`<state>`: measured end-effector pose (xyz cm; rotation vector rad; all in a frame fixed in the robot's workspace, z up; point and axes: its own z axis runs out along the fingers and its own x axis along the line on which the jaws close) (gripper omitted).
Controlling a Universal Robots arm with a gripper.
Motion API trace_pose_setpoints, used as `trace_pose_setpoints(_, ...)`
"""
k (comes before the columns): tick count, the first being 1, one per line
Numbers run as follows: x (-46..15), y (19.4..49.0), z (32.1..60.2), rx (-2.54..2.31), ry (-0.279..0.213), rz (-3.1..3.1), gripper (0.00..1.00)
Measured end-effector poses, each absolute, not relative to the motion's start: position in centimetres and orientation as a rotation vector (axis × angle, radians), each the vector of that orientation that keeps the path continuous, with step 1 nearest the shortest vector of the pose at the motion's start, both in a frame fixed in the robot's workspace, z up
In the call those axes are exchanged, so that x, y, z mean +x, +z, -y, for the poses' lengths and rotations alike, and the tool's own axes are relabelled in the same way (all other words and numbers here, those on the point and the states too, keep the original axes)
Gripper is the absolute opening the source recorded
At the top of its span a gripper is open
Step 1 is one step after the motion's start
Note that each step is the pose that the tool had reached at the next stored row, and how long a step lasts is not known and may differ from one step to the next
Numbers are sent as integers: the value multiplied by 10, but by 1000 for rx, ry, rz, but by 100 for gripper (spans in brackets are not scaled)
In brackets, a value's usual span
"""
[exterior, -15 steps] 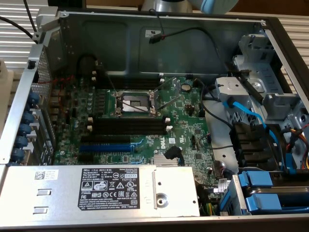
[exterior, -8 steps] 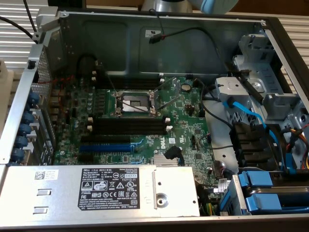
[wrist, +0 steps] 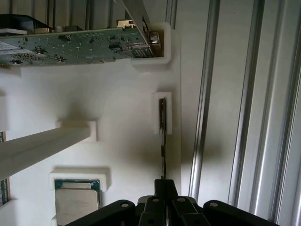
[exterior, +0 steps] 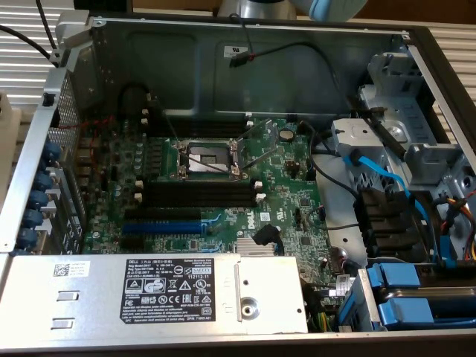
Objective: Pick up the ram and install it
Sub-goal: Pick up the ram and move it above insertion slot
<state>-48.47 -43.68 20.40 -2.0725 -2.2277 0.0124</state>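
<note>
The ram (wrist: 162, 141) appears edge-on in the wrist view as a thin dark stick, its far end seated in a white notch (wrist: 162, 113) of the white holder tray (wrist: 117, 94). My gripper (wrist: 162, 190) is shut on the ram's near end, with the black fingers (wrist: 172, 188) pressed together around it. In the exterior view the open computer case holds the green motherboard (exterior: 282, 186). Its long black slots (exterior: 197, 192) with white end clips lie near the middle, and the blue slot (exterior: 160, 224) lies just in front of them.
On the white tray a green circuit card (wrist: 70, 47) stands in another holder and a silver processor chip (wrist: 77, 202) sits in a recess. Aluminium rails (wrist: 235, 94) run beside the tray. In the case are a power supply (exterior: 149, 290), blue cables (exterior: 379, 175) and drive bays (exterior: 416, 297).
</note>
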Motion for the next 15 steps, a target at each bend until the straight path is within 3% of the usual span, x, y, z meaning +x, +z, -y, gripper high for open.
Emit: trace_pose_setpoints(15,-485,230,437,-2073,13,2228,12)
